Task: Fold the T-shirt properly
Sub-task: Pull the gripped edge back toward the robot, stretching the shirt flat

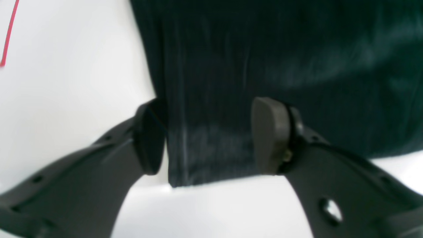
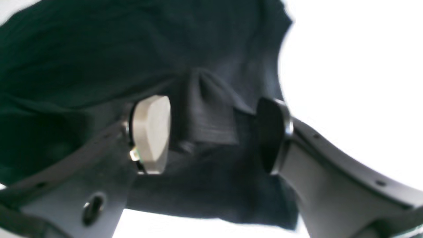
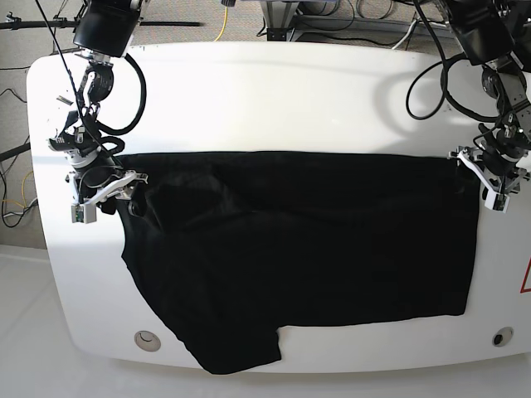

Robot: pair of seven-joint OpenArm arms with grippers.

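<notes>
T-shirt (image 3: 315, 249), plain black, lies rumpled across the white tabletop (image 3: 274, 99); its edges sit between the parted pads of the left tool (image 1: 208, 138) and right tool (image 2: 214, 132).

Both wrist views are blurred, so the weave of the T-shirt (image 1: 264, 59) is not clear. Its top runs out of both pictures. From the base view, the left pincer (image 3: 484, 176) is too small to tell its opening.

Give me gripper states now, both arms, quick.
Left gripper: open, jaws apart astride the T-shirt edge, not clamping it.
Right gripper: open, a bunched fold of the shirt between the jaws, not pinched.
</notes>
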